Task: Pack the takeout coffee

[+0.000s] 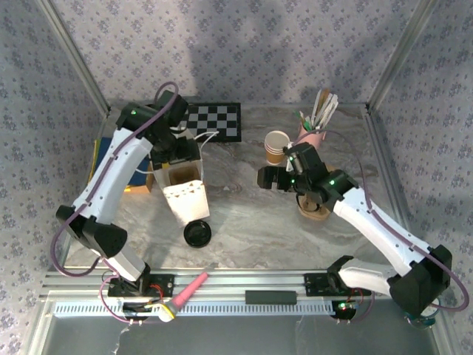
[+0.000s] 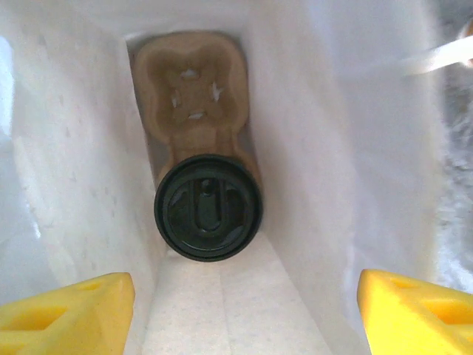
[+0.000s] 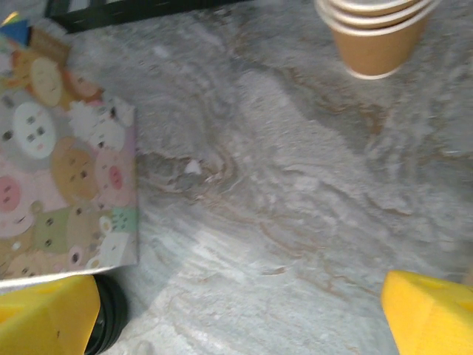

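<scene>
Presently a brown pulp cup carrier is seen lying on the marble table (image 1: 244, 222), right of centre. It is partly hidden beneath the right arm (image 1: 369, 214), so that only part of it is shown, and it is kept apart from both grippers. A stack of nested cups (image 1: 277, 146) is placed near it, farther back and to the left, beside a pink holder (image 1: 314, 134) of utensils.

The left gripper (image 2: 245, 288) is held over the mouth of the white paper bag (image 1: 185, 196), its yellow fingers (image 2: 66, 314) spread wide and gripping nothing. Inside the bag, in the left wrist view, a brown pulp carrier (image 2: 188, 81) is laid on the bottom. A black lid (image 2: 208, 207) is seated over its nearer slot — whether a cup is under that lid cannot be told.

The right gripper (image 3: 240, 303) is poised above bare table between the bag and the stack, jaws spread fully and empty. A second black lid (image 1: 198, 234) is laid flat on the table just in front of the bag. A checkerboard (image 1: 214, 120) is set at the back edge.
</scene>
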Robot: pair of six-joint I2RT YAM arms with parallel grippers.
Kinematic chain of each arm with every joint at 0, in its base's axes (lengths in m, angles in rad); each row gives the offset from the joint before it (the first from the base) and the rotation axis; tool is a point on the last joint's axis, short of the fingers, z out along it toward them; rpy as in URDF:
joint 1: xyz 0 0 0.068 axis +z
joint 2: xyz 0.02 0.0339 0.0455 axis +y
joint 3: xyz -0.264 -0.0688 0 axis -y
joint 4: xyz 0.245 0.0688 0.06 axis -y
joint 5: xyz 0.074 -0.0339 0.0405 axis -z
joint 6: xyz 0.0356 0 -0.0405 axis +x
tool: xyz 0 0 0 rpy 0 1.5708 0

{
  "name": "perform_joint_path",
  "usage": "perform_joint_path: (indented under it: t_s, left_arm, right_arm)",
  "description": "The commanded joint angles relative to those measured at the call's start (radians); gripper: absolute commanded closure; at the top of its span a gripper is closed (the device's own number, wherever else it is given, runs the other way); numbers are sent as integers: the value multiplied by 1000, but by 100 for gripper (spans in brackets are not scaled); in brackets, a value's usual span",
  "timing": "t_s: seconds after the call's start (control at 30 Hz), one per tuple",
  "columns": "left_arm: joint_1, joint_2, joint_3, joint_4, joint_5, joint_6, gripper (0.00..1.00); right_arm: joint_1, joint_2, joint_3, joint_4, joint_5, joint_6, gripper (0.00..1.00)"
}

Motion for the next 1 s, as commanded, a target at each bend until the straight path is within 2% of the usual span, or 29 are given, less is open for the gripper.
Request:
perform_joint_path:
  t_s: [0.0, 0.1, 0.2, 0.27, 0.4, 0.5, 0.57, 0.67, 0.87, 0.97]
  left_arm:
    - [5, -41, 113, -52, -14, 11, 21]
    - [5, -52, 176, -50, -19, 28, 20]
    - [8, -78, 213, -25, -26, 44, 14]
    - [11, -103, 221, 9, -22, 55, 1]
    - [12, -150, 213, 100, 19, 80, 0]
    - [12, -171, 195, 161, 67, 101, 0]
    - [11, -182, 179, 195, 96, 116, 0]
    - [12, -192, 163, 211, 100, 132, 0]
    - [16, -205, 135, 211, 83, 146, 0]
    - [19, -206, 132, 209, 79, 147, 0]
  right_arm:
    - [-67, 26, 70, -103, 76, 6, 0]
    - [-163, 60, 111, -123, 74, -8, 2]
    - [-254, 103, 180, -134, 85, -39, 11]
    - [-314, 143, 224, -146, 89, -51, 15]
    - [-430, 243, 314, -143, 87, -83, 34]
    - [-497, 344, 401, -153, 80, -98, 44]
    - [-530, 416, 463, -163, 71, -108, 47]
    - [-558, 520, 556, -197, 72, -116, 58]
    - [-589, 635, 650, -197, 80, -148, 61]
    - [-591, 675, 701, -210, 97, -167, 69]
